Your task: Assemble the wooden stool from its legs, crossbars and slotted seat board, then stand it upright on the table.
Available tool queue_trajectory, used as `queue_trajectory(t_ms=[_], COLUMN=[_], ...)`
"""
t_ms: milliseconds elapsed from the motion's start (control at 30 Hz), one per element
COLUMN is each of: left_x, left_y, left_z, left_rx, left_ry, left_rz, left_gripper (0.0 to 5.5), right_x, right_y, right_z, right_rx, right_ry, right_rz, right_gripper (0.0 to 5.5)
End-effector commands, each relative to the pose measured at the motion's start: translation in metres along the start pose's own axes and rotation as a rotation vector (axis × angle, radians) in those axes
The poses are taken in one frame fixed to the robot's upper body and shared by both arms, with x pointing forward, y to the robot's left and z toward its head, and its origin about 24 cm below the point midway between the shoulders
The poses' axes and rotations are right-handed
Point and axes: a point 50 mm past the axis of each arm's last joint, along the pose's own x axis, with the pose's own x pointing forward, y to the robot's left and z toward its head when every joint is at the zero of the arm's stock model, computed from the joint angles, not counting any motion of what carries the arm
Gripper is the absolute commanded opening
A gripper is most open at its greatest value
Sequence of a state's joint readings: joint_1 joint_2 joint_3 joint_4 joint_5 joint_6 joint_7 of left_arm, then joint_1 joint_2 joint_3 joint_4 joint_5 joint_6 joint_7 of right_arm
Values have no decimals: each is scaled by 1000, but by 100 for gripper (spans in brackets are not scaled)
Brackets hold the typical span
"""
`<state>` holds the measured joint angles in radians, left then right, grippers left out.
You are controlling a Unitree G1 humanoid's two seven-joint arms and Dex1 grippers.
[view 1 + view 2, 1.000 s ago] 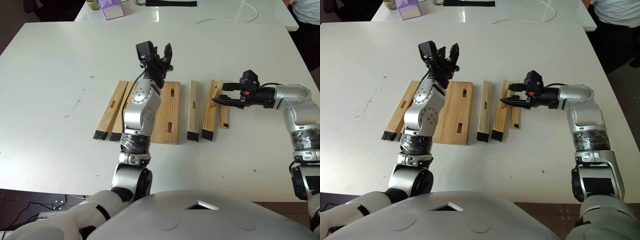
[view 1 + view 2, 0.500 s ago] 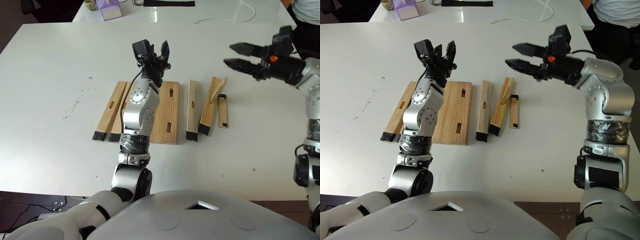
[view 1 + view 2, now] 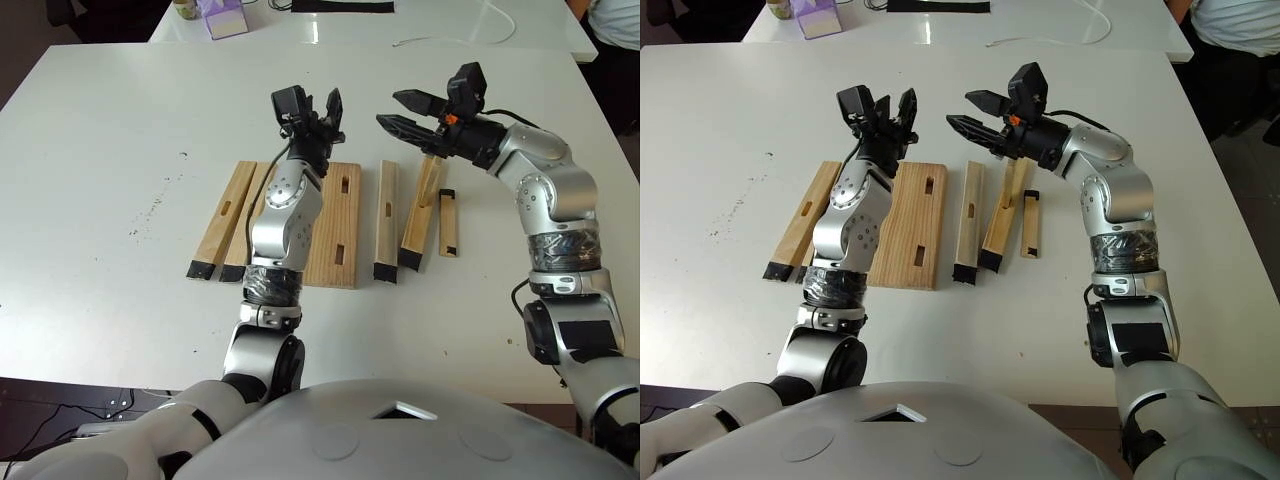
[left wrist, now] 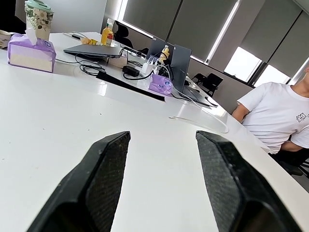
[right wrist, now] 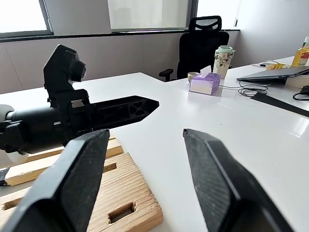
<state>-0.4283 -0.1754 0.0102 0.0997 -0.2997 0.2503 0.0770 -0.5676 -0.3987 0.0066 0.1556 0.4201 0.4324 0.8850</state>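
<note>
- The left pincer [image 3: 894, 106] is held up above the far edge of the seat board [image 3: 340, 225]. Its two fingers are spread apart with nothing between them, and they point away across the counter [image 3: 120, 130].
- The right pincer [image 3: 389, 108] is also spread wide and carries nothing. It hangs in the air over the far ends of the right-hand pieces, with its tips turned toward the left pincer and near it but not touching.
- In the right wrist view, the left pincer sits just past the right one's own fingers [image 5: 82, 179], with the board's slots below.
- The seat board lies flat in the middle of the counter. The left forearm covers part of it, and two rectangular slots show on the bare side.
- To its left, the outer left leg [image 3: 222, 215] and the inner left leg [image 3: 256, 182] lie side by side with their black-capped ends toward the robot.
- To its right, the slotted leg [image 3: 386, 215] lies flat, just beside the board.
- Next out is another leg [image 3: 418, 220], which lies flat with a crossbar standing up from its slot. Its far end is under the right pincer.
- The other crossbar [image 3: 448, 225] lies flat at the outer right, close beside the leg with the fitted crossbar.
- Only that crossbar and leg are joined yet; every other piece lies loose.
- A purple tissue box [image 3: 222, 18] sits on the table behind, near a white cable [image 3: 450, 38].
</note>
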Motion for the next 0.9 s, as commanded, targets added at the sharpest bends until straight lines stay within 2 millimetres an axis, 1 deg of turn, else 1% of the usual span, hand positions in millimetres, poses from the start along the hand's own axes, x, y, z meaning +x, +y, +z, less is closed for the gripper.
queue_trajectory(t_ms=[33,167,233,433,567,667,800,900], left_x=[2,3,3,1,0,0,2,4], left_y=[-9,-9,-9,-8,-5,-3,0,0], left_z=[0,0,0,1,2,3,5,7], left_rx=[-49,-52,-53,-57,-63,-70,-78,-72], left_ry=[-3,-4,-3,-15,-20,-21,-25,-28], left_rz=[-18,-15,-15,7,20,31,44,44], left_gripper=[253,253,253,253,253,253,253,253], right_x=[-4,-4,-4,-1,2,3,3,5], right_y=[-2,2,2,1,4,3,-1,-1], right_z=[26,41,44,39,34,32,25,24], right_rx=[-34,-41,-44,-37,-25,-10,-28,-46], right_ry=[-51,-104,-115,-91,-88,-98,-60,-52], right_rz=[1,17,14,16,18,-20,-74,-75], right_gripper=[281,281,281,281,281,281,281,281])
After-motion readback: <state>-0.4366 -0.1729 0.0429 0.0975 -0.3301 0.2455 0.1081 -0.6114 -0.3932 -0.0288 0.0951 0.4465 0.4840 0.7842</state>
